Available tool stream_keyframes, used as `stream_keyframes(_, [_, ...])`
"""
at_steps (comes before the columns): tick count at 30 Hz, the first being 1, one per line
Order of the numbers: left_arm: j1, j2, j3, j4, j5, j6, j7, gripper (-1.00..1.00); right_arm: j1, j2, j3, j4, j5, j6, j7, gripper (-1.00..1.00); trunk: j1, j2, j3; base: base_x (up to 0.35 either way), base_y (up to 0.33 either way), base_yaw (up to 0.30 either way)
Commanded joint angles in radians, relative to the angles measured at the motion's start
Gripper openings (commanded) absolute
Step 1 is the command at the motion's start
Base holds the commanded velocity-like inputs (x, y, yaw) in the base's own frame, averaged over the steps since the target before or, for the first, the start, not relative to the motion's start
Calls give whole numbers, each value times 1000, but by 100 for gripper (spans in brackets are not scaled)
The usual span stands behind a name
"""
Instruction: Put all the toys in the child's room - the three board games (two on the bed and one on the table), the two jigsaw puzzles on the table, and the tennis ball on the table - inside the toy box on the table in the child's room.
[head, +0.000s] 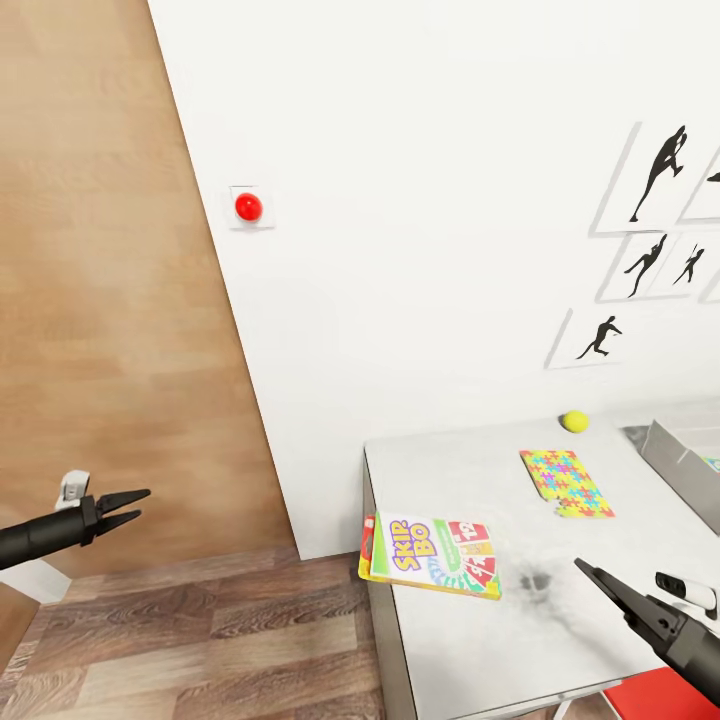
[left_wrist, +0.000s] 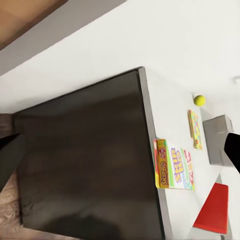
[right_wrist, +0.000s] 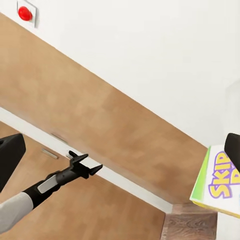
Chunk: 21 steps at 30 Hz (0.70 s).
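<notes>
While wide open, left gripper (head: 138, 507) grasps nothing.

On the pale grey-topped table (head: 450, 630), the flat printed Skip-Bo game box (head: 435, 556) overhangs the near-left edge; the thin multicoloured jigsaw square (head: 566, 482) lies behind and to its right, the small yellow-green ball (head: 574, 421) behind that by the wall, and the light grey bin (head: 683, 458) at far right.

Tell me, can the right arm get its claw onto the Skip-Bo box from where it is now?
Probably yes. The right claw hovers over the table beside the Skip-Bo box, with only bare tabletop between them. The box overhangs the table's edge, so its rim looks graspable.
</notes>
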Motion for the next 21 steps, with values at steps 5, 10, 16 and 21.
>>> stream_keyframes(5, [-1,0,-6,0,3,7,-2,100,0,-1,-1,1,-8,10,-1,100,1,-2,0,0,0,-48])
stream_keyframes(10, [-1,0,-9,0,3,6,-2,100,0,-1,-1,2,-9,12,-1,100,1,-2,4,0,0,-146])
stream_keyframes(16, [-1,0,-10,0,3,5,-2,100,0,-2,-2,3,-10,13,0,100,1,-2,10,0,0,-197])
stream_keyframes(21, [-1,0,-12,0,3,5,-2,100,0,-2,-2,3,-12,13,1,100,1,-2,15,0,0,-218])
